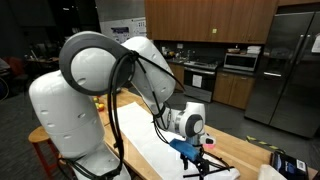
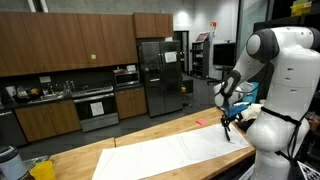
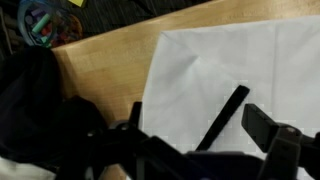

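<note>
Hovering just above the white cloth (image 3: 250, 60) — gripper (image 2: 228, 124), jaws spread wide, near a dark, possibly pen-like stick (image 3: 222, 118).

Steel refrigerator (image 2: 160, 75), dark wooden cabinets (image 2: 60, 40), oven (image 2: 97, 108), microwave (image 1: 240, 61), light wooden countertop (image 3: 100, 70)

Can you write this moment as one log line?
fingers: open | nearest: black stick | stick: lying on white sheet | sheet: on wooden counter
</note>
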